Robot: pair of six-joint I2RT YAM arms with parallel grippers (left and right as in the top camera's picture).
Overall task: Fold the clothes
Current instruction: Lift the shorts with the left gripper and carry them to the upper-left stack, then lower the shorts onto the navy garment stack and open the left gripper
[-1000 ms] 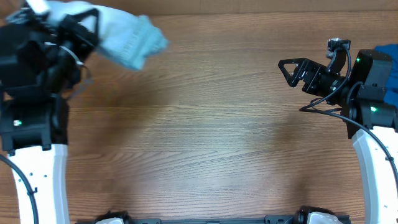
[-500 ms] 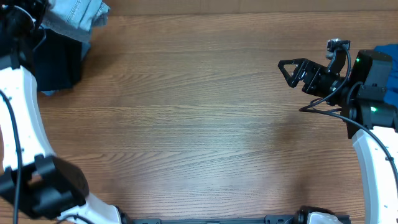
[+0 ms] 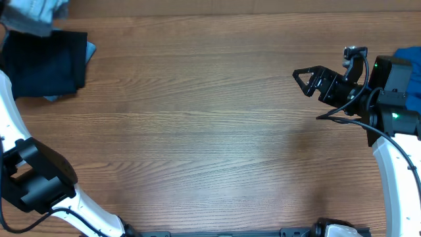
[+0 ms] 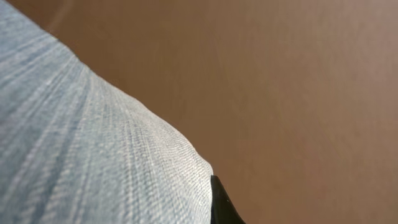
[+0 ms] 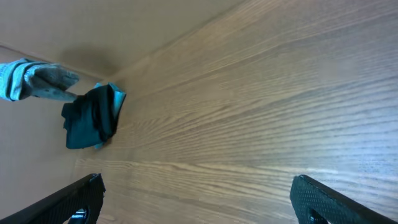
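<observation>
From above, pale shorts (image 3: 29,12) are seen held up at the far left corner of the bench (image 3: 197,131). They are just past a folded dark cloth (image 3: 46,62) that lies flat by the left edge. A bright blue cloth (image 3: 411,76) is seen at the right edge, behind the right gripper (image 3: 306,78), whose fingers are spread apart with nothing in them. In the left wrist view, the left side is filled by the shorts, and only one dark tip of the left gripper (image 4: 219,204) is shown. Since the shorts are held off the bench, it is judged to be clamped on them. In the right wrist view, the shorts and dark cloth are seen far off at that same corner. A folded pair is most likely being put away. Next, the shorts should be set down on or beside the dark cloth, then let go.
</observation>
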